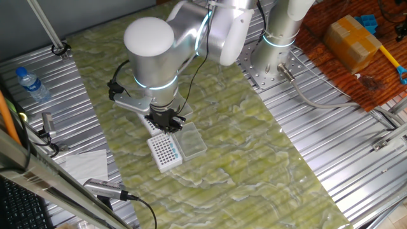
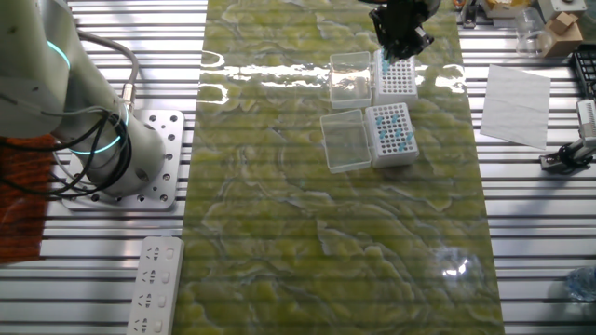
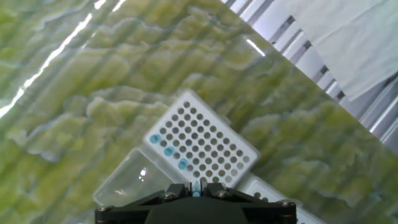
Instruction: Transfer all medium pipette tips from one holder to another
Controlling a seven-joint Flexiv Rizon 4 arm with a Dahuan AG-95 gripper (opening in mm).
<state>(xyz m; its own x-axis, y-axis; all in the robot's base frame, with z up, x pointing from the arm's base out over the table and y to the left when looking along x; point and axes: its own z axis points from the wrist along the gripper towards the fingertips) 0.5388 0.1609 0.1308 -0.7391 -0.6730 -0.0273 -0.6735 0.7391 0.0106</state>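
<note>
Since each tip [image 3: 196, 185] is feather-light, thin plastic and easily bent, grip it at its blue collar. Gripper [image 3: 196, 191] appears closed on one, above the far rack [image 2: 395, 78]; most tips sit in the near rack [image 2: 392, 134], mid-mat.

Gripper [image 2: 402, 46] at 12 o'clock, over far tip rack [image 2: 396, 79], jaw gap not discernible. Near tip rack [image 2: 392, 136] toward 1 o'clock from centre, holding cluster of medium pipette tips [image 2: 399, 137], blue tops. Clear lids [image 2: 345, 140] open at each rack's 9 o'clock side. Green marbled mat [image 2: 317, 242] underneath. Paper sheet [image 2: 515, 92] at 2 o'clock. Power strip [image 2: 153, 285] at 8 o'clock.
</note>
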